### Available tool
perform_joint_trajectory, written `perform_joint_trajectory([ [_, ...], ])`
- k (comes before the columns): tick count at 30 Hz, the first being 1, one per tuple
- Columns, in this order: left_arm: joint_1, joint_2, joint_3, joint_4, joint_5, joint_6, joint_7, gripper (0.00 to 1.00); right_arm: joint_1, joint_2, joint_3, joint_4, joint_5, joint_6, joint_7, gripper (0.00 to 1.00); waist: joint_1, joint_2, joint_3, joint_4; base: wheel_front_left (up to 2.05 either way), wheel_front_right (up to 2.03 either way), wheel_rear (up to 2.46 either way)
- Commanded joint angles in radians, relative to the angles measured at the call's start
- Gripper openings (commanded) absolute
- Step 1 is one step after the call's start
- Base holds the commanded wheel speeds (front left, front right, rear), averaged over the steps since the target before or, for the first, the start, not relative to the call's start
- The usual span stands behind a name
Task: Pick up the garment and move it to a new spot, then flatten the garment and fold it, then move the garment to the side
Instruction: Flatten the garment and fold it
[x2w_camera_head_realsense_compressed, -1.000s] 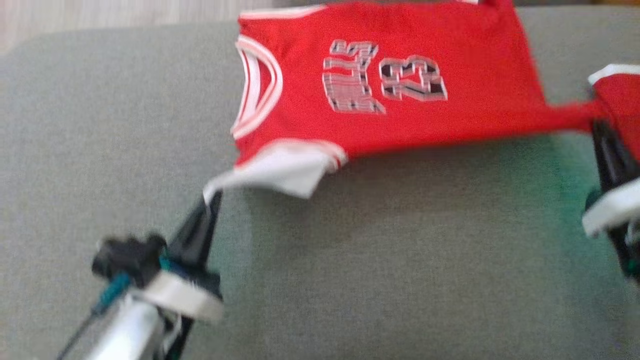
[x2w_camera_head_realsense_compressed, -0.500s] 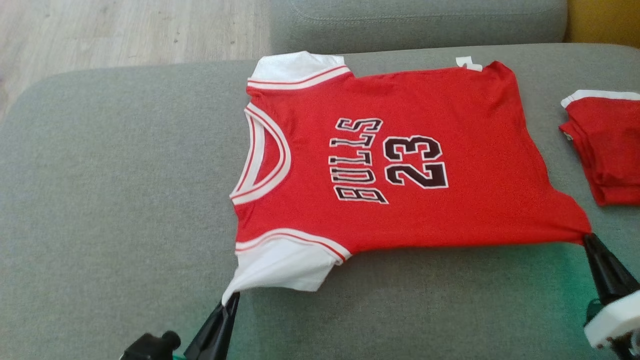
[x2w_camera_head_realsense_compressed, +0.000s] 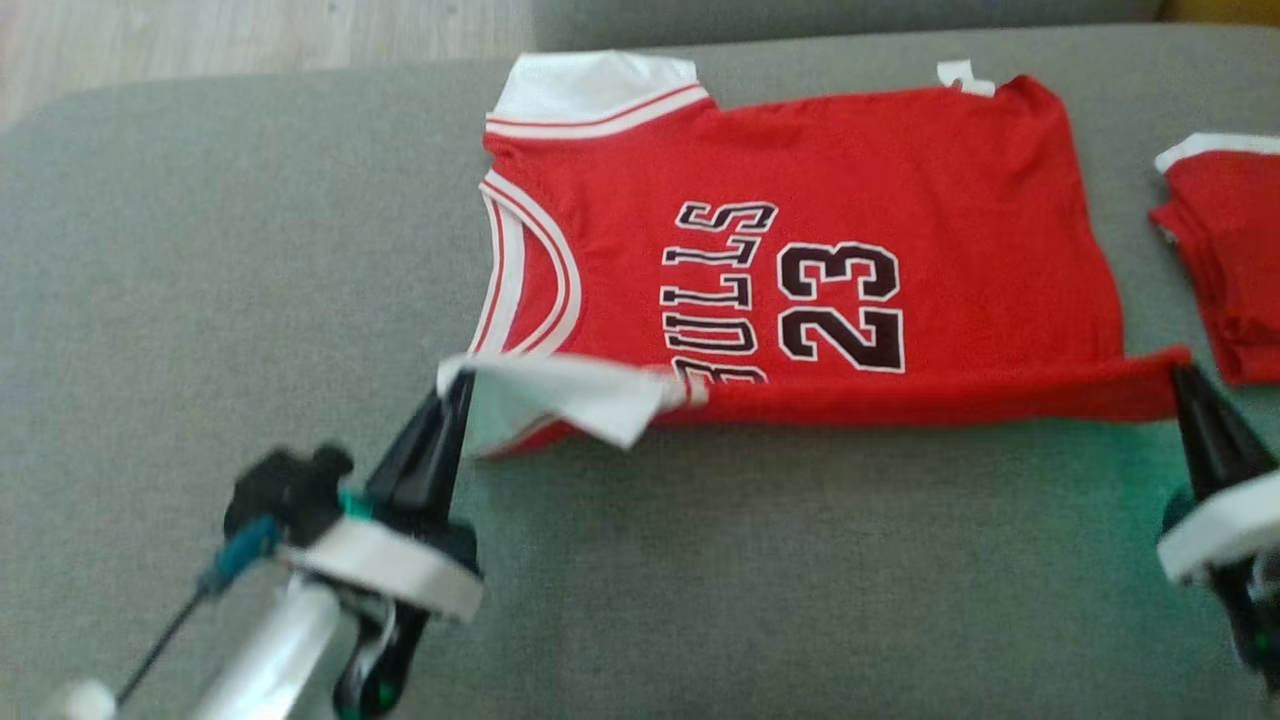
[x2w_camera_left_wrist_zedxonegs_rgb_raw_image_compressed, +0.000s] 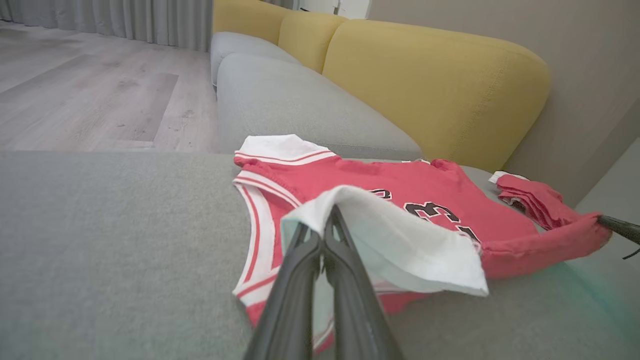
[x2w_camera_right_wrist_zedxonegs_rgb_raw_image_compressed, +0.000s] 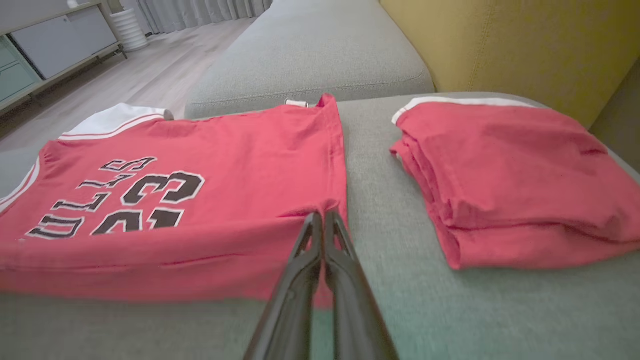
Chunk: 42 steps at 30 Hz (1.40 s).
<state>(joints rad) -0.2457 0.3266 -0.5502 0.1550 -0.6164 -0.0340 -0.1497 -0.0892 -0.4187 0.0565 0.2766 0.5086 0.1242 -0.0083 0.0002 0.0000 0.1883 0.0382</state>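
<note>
Red garment (x2w_camera_head_realsense_compressed: 900, 160), near edge pinched by both end effectors (x2w_camera_head_realsense_compressed: 452, 388) (x2w_camera_head_realsense_compressed: 1181, 376).

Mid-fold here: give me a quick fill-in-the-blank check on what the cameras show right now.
The left hand is shut on the white ____ of the jersey.
The jersey's number is ____.
The right hand pinches the jersey's near red corner, beside a red pile that is neatly ____.
Missing words: sleeve; 23; folded.

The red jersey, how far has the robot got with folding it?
Done: the jersey lies spread on the grey cushion. In hand: the left gripper pinches the white sleeve, the right gripper the hem corner, near edge raised over the lettering, a first fold. Left: finishing the folds, moving it aside.
</note>
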Motion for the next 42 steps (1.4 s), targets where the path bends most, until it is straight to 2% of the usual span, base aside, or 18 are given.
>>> perform_joint_trajectory([
  [1, -0.067, 0.008, 0.04, 0.001, 0.012, -0.008, -0.002, 0.0, -0.049, -0.028, 0.019, -0.012, -0.01, 0.007, -0.002, 0.0, -0.0002, 0.0, 0.033, -0.001, 0.0, 0.0, 0.0],
  [9, -0.297, -0.04, 0.027, 0.17, 0.055, -0.048, -0.049, 0.0, -0.241, -0.03, 0.086, 0.127, -0.014, 0.007, -0.019, 0.0, -0.0002, 0.0, 0.116, -0.002, 0.0, 0.0, 0.0],
  [17, -0.412, -0.065, 0.009, 0.289, 0.075, -0.073, -0.084, 0.0, -0.359, -0.016, 0.119, 0.244, -0.024, 0.007, -0.088, 0.0, -0.0002, 0.0, 0.15, -0.006, 0.0, 0.0, 0.0],
  [18, -0.422, -0.069, 0.005, 0.304, 0.077, -0.075, -0.087, 0.0, -0.372, -0.013, 0.124, 0.262, -0.029, 0.007, -0.099, 0.25, -0.0002, 0.0, 0.153, -0.007, 0.0, 0.0, 0.0],
  [19, -0.43, -0.072, 0.003, 0.318, 0.079, -0.077, -0.091, 0.13, -0.384, -0.011, 0.128, 0.28, -0.037, 0.007, -0.11, 1.0, -0.0002, 0.0, 0.155, -0.008, 0.0, 0.0, 0.0],
  [20, -0.434, -0.077, 0.005, 0.333, 0.079, -0.078, -0.095, 0.51, -0.395, -0.007, 0.127, 0.298, -0.044, 0.007, -0.126, 1.0, -0.0002, 0.0, 0.156, -0.008, 0.0, 0.0, 0.0],
  [21, -0.437, -0.081, 0.009, 0.345, 0.082, -0.073, -0.099, 1.0, -0.403, -0.002, 0.128, 0.313, -0.048, 0.007, -0.143, 1.0, -0.0002, 0.0, 0.157, -0.008, 0.0, 0.0, 0.0],
  [25, -0.404, -0.096, 0.05, 0.357, 0.113, -0.016, -0.111, 1.0, -0.398, 0.027, 0.127, 0.349, -0.048, 0.007, -0.208, 1.0, -0.0002, 0.0, 0.146, -0.009, 0.0, 0.0, 0.0],
  [31, -0.204, -0.149, 0.132, 0.287, 0.126, 0.027, -0.112, 1.0, -0.318, 0.071, 0.103, 0.347, -0.035, 0.007, -0.246, 1.0, -0.0002, 0.0, 0.112, -0.017, 0.0, 0.0, 0.0],
  [36, -0.109, -0.184, 0.158, 0.317, 0.126, 0.032, -0.112, 1.0, -0.262, 0.099, 0.082, 0.325, -0.032, 0.007, -0.252, 1.0, -0.0002, 0.0, 0.095, -0.022, 0.0, 0.0, 0.0],
  [42, -0.137, -0.197, 0.21, 0.398, 0.131, 0.053, -0.112, 1.0, -0.249, 0.113, 0.08, 0.311, -0.043, 0.007, -0.253, 1.0, -0.0002, 0.0, 0.092, -0.037, 0.0, 0.0, 0.0],
])
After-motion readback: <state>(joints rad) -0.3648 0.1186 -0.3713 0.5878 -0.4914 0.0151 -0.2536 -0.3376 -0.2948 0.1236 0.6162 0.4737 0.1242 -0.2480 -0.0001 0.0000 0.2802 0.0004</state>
